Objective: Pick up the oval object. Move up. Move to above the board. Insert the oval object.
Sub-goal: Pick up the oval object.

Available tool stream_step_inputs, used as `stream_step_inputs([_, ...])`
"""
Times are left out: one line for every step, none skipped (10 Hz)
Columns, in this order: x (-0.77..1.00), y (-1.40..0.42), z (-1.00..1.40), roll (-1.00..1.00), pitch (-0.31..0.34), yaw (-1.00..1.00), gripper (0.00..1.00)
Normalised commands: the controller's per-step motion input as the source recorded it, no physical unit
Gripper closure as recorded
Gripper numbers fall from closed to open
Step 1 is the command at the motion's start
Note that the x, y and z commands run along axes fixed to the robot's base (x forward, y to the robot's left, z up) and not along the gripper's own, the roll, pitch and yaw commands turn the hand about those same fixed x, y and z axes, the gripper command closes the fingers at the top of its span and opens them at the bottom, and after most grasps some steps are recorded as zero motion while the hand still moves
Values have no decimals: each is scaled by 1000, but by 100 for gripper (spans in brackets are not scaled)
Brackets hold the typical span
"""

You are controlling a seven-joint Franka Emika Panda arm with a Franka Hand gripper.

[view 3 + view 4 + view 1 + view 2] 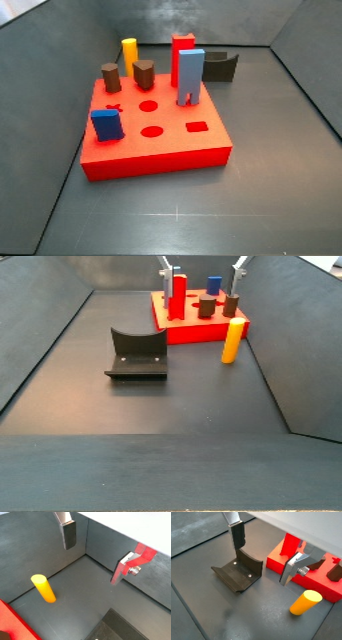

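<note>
The oval object [233, 340] is a slim orange-yellow peg standing upright on the dark floor beside the board [191, 328]. It [130, 53] also shows in both wrist views [43, 588] [304, 603] and, in a side view, behind the board. The board [160, 150] is a flat red block with holes and carries several pegs. My gripper [203, 268] hangs high above the floor, open and empty, its silver fingers [69, 534] [236, 534] spread wide. The peg stands apart from it, outside the jaws.
The fixture [136, 354] [238, 574] stands on the floor near the board. On the board are two brown pegs [111, 77], a tall blue block [190, 78], a small blue block [107, 125] and a tall red block [183, 52]. Grey walls enclose the floor.
</note>
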Motion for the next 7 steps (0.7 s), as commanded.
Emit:
stream_step_inputs([-11,31,0,0,0,0,0])
stream_step_inputs([-60,0,0,-20,0,86,0])
stream_step_inputs([-274,-314,-40,0,0,846,0])
stream_step_inputs([-243,-311,-126,39,-30,914,0])
stream_step_inputs([-257,-317,-174,56,-43,909,0])
stream_step_inputs([-474,-274,-297,60,-91,794,0])
stream_step_inputs([-809,-100,-337,67,-97,463,0])
